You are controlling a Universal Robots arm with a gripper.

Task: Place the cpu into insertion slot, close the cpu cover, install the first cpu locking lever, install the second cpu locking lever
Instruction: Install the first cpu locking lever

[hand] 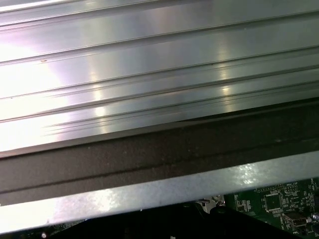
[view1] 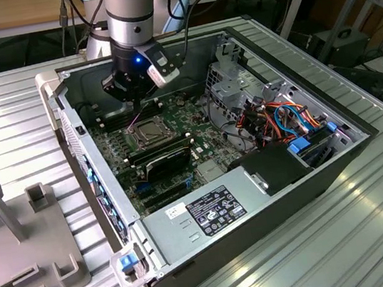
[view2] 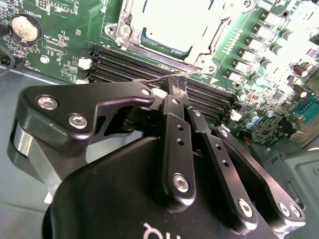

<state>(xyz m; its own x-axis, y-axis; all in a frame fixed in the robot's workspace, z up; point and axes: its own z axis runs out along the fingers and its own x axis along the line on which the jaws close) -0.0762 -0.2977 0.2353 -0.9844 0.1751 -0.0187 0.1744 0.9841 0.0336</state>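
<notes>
The cpu [view2: 167, 30] lies in the insertion slot [view1: 148, 130] in the middle of the green board [view2: 60, 35], and the cpu cover [view2: 203, 47] looks shut over it. The gripper [view2: 175, 85], fingers pressed together, has its tips at a thin wire lever [view2: 149, 79] beside the slot's edge. The latching seems unfinished.

Arm [view1: 130, 12] upright, gripper [view2: 177, 90] pinched closed, pointing down
</notes>
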